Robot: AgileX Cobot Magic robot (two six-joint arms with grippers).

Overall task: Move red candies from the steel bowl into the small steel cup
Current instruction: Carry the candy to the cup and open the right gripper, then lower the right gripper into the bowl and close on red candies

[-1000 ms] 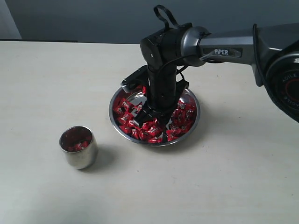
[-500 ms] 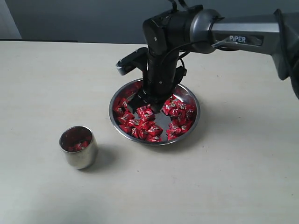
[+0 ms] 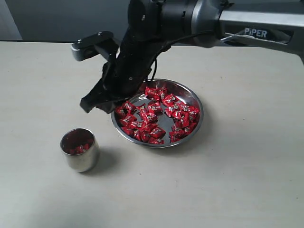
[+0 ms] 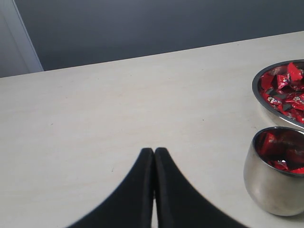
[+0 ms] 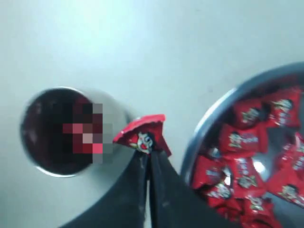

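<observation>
Step in hand: we judge that one piece is on its way to the small steel cup (image 3: 83, 160).
Right gripper (image 5: 147, 157): its jaws are pinching one red candy (image 5: 141, 135) by the wrapper edge, above the tabletop (image 3: 228, 190), between cup and steel bowl (image 3: 158, 146), not yet over the cup mouth.
How to do it well: we would bring the jaws fully over the mouth, keep clear of the rim so the cup does not tip, and only then spread them.
Left gripper (image 4: 154, 153): jaws pressed together, holding nothing, away from the cup.
Steel bowl: about mid-tabletop, with many red candies (image 3: 148, 117) mostly in one layer.
Small steel cup: upright, between the bowl and the near left corner; it seems to hold a few candies, but the right wrist view is blocky there.
</observation>
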